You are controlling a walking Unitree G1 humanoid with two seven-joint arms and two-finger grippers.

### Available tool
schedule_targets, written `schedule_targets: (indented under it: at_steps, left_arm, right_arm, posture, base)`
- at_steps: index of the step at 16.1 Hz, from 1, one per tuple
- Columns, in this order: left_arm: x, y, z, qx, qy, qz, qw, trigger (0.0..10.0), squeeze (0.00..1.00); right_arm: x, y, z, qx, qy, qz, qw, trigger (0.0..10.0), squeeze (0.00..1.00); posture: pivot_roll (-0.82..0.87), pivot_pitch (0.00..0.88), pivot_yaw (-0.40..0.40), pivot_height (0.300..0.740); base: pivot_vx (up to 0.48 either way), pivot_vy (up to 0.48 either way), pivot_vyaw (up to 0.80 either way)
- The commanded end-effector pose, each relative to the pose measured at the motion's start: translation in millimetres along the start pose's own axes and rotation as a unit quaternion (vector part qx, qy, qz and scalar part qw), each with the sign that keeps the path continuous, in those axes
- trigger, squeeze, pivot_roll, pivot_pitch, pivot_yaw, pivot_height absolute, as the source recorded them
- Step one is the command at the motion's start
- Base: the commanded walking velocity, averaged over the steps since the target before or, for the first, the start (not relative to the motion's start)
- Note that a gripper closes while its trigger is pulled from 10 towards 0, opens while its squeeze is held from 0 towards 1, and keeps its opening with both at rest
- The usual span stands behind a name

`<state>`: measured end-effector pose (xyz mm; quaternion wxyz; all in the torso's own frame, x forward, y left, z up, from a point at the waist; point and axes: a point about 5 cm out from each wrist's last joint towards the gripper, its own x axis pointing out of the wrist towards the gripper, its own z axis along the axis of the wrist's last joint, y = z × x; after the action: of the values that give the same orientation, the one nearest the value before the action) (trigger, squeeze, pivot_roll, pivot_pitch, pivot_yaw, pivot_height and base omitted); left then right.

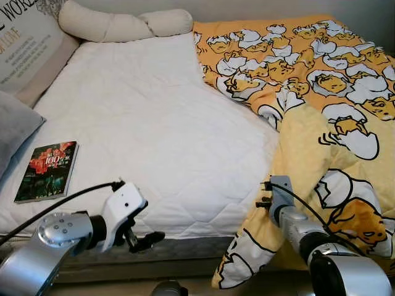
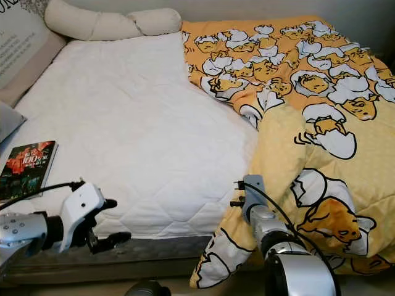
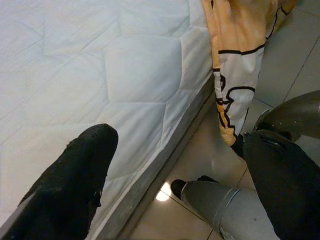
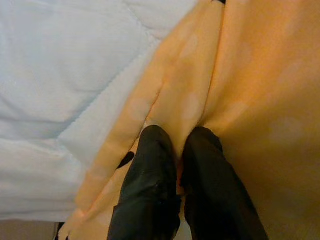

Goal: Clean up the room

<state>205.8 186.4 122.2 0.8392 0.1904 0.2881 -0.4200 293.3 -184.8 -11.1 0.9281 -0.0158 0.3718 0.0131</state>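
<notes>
A yellow blanket (image 1: 321,80) with cartoon egg figures covers the right side of the bed and hangs over its front edge. My right gripper (image 4: 177,137) is shut on a fold of this blanket (image 4: 240,75) at the front right of the white mattress (image 1: 148,123). From the head camera, the right wrist (image 1: 281,197) reaches into the cloth and the fingers are partly visible. My left gripper (image 1: 145,239) is open and holds nothing, low at the mattress's front edge. Its fingers (image 3: 70,185) stand wide apart over the mattress side (image 3: 140,75).
A book (image 1: 48,169) with a dark red cover lies on the mattress at the front left. A cream bolster (image 1: 123,24), a printed cushion (image 1: 24,49) and a grey pillow (image 1: 12,123) line the back and left. Tiled floor (image 3: 300,45) runs along the bed.
</notes>
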Motion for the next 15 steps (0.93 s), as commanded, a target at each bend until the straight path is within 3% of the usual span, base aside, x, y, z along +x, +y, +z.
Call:
schedule_targets:
  at_steps: [1,6,8,9,12,13,14,15]
  left_arm:
    - [-0.3,4.2,0,0.006,0.005,0.008,1.000,10.0,0.00]
    - [5.5,9.7,2,0.006,-0.002,0.018,1.000,10.0,0.00]
    - [7.9,9.8,1,0.005,-0.005,0.020,1.000,10.0,0.00]
    - [8.4,9.6,1,0.005,-0.005,0.019,1.000,10.0,0.00]
    - [9.2,10.7,0,0.004,-0.007,0.022,1.000,10.0,0.00]
    - [9.9,11.3,-1,0.004,-0.007,0.023,1.000,10.0,0.00]
    - [10.1,11.4,-1,0.003,-0.008,0.025,1.000,10.0,0.00]
    - [9.3,10.5,-2,0.001,-0.009,0.028,1.000,10.0,0.00]
  right_arm:
    - [-0.1,-0.8,8,0.001,-0.019,0.015,1.000,0.0,0.00]
    - [-3.6,12.4,6,-0.070,-0.026,0.162,0.984,0.0,0.00]
    - [-14.6,25.2,-10,-0.124,-0.020,0.327,0.936,0.0,0.00]
    - [-18.6,27.3,-18,-0.135,-0.012,0.367,0.920,0.0,0.00]
    - [-51.6,30.3,-79,-0.209,0.074,0.546,0.808,0.0,0.00]
    - [-58.0,24.3,-97,-0.223,0.105,0.563,0.789,0.0,0.00]
    - [-60.9,21.6,-105,-0.230,0.119,0.565,0.783,0.0,0.00]
    - [-59.2,20.1,-113,-0.240,0.112,0.525,0.809,0.0,0.00]
  posture:
    - [0.31,0.000,0.092,0.740]
    - [0.28,0.000,0.086,0.740]
    - [0.27,0.000,0.082,0.740]
    - [0.27,0.000,0.080,0.740]
    - [0.26,0.000,0.069,0.740]
    - [0.27,0.000,0.066,0.740]
    - [0.27,0.000,0.057,0.740]
    - [0.27,0.000,0.055,0.740]
  base:
    - [0.000,0.000,0.00]
    - [0.000,0.000,0.00]
    - [0.000,0.000,0.00]
    - [0.000,0.000,0.00]
    - [0.000,0.000,0.00]
    - [0.000,0.000,0.00]
    - [0.000,0.000,0.00]
    - [0.000,0.000,0.00]
